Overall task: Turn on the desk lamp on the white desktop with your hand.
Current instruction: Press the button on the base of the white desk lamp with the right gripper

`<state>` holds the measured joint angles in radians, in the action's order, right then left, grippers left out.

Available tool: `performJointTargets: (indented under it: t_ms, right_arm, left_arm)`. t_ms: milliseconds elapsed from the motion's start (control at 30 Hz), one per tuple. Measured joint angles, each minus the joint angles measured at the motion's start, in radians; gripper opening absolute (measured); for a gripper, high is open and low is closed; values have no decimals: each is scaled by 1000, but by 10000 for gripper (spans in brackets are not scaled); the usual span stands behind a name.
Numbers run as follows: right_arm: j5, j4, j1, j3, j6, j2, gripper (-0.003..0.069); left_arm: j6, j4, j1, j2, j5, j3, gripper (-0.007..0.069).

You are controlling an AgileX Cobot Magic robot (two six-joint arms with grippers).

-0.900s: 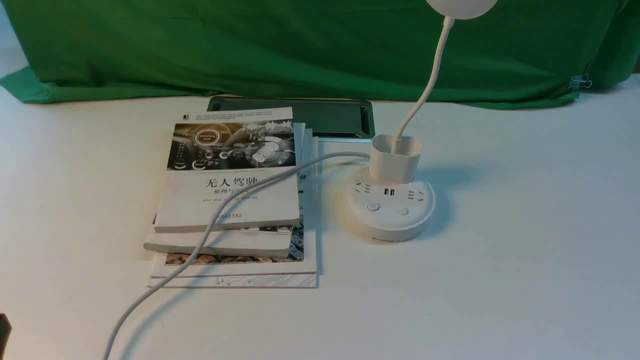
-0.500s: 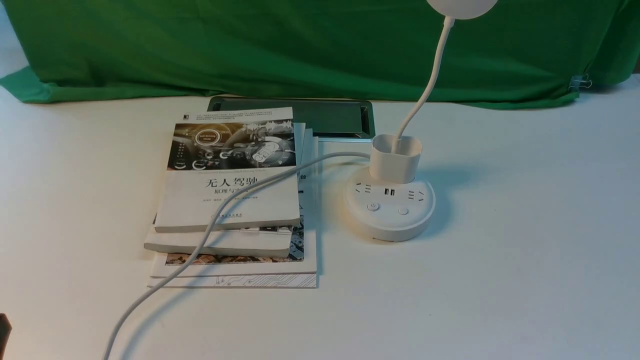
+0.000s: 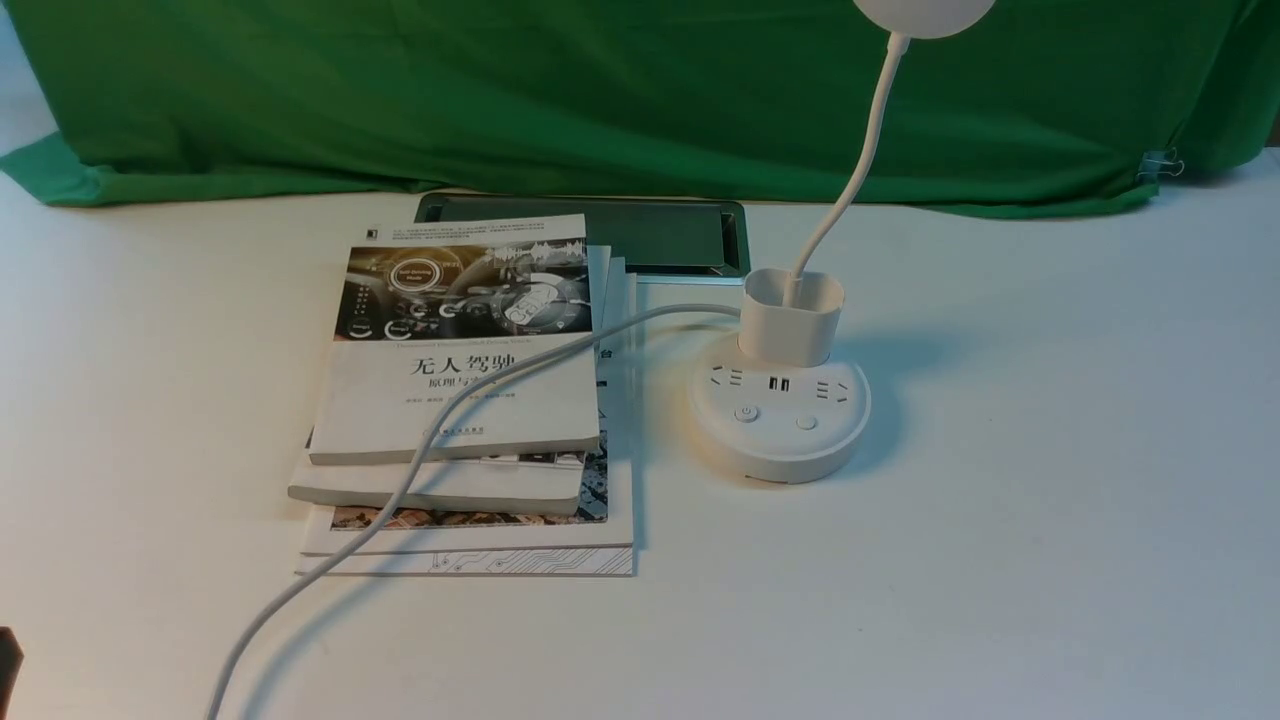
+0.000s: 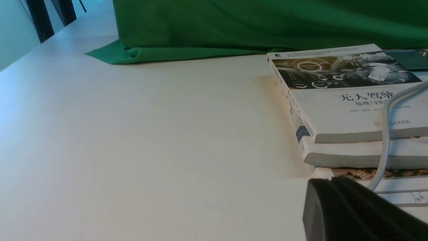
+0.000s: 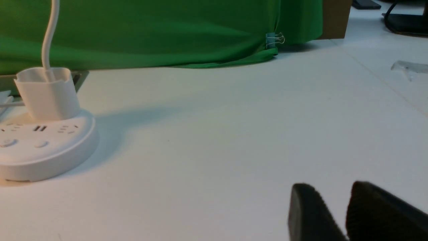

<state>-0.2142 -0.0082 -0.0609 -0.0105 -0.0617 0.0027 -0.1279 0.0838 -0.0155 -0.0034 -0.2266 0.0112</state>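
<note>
The desk lamp point(image 3: 780, 425) stands on the white desktop point(image 3: 1050, 450), right of a book stack. Its round base carries sockets and two buttons point(image 3: 746, 412); behind them stands a cup holder point(image 3: 790, 315), from which a thin gooseneck rises to the round head point(image 3: 925, 12). Neither gripper reaches the lamp in the front view. In the right wrist view the lamp point(image 5: 43, 147) sits far from my right gripper point(image 5: 332, 185), which is open by a narrow gap and holds nothing. My left gripper point(image 4: 331, 179) is shut and empty, raised in front of the books point(image 4: 351, 113).
The lamp's white cord point(image 3: 400, 480) runs over the stacked books point(image 3: 460, 400) to the front edge. A dark recessed panel point(image 3: 640, 235) lies behind the books. Green cloth point(image 3: 600, 90) closes off the back. A dark sliver point(image 3: 6, 670) shows at the lower left edge.
</note>
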Motion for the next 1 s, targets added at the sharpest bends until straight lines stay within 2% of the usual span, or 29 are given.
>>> performJointTargets:
  t_ms: [267, 367, 433, 467, 500, 533, 633, 667, 700, 733, 833, 1000]
  right_arm:
    - [0, 8, 0, 0, -9, 0, 241]
    - [0, 14, 0, 0, -59, 0, 241]
    - [0, 25, 0, 0, -178, 0, 241]
    - [0, 28, 0, 0, -192, 0, 241]
    - [0, 66, 0, 0, -350, 0, 241]
    - [0, 80, 0, 0, -372, 0, 241]
    - [-1, 209, 0, 0, -797, 0, 241]
    - [-1, 212, 0, 0, -817, 0, 241]
    - [-1, 220, 0, 0, -927, 0, 241]
    - [-1, 221, 0, 0, -970, 0, 241]
    - [-3, 196, 0, 0, -965, 0, 241]
    - [12, 180, 0, 0, -810, 0, 241]
  left_arm:
    - [0, 0, 0, 0, 1, 0, 21]
    - [0, 0, 0, 0, 2, 0, 21]
    - [0, 0, 0, 0, 2, 0, 21]
    - [0, 0, 0, 0, 2, 0, 21]
    - [0, 0, 0, 0, 2, 0, 21]
    - [0, 0, 0, 0, 2, 0, 21]
    - [0, 0, 0, 0, 2, 0, 21]
    - [0, 0, 0, 0, 2, 0, 21]
    - [0, 0, 0, 0, 2, 0, 21]
    - [0, 0, 0, 0, 2, 0, 21]
    - [0, 0, 0, 0, 2, 0, 21]
    - [0, 0, 0, 0, 2, 0, 21]
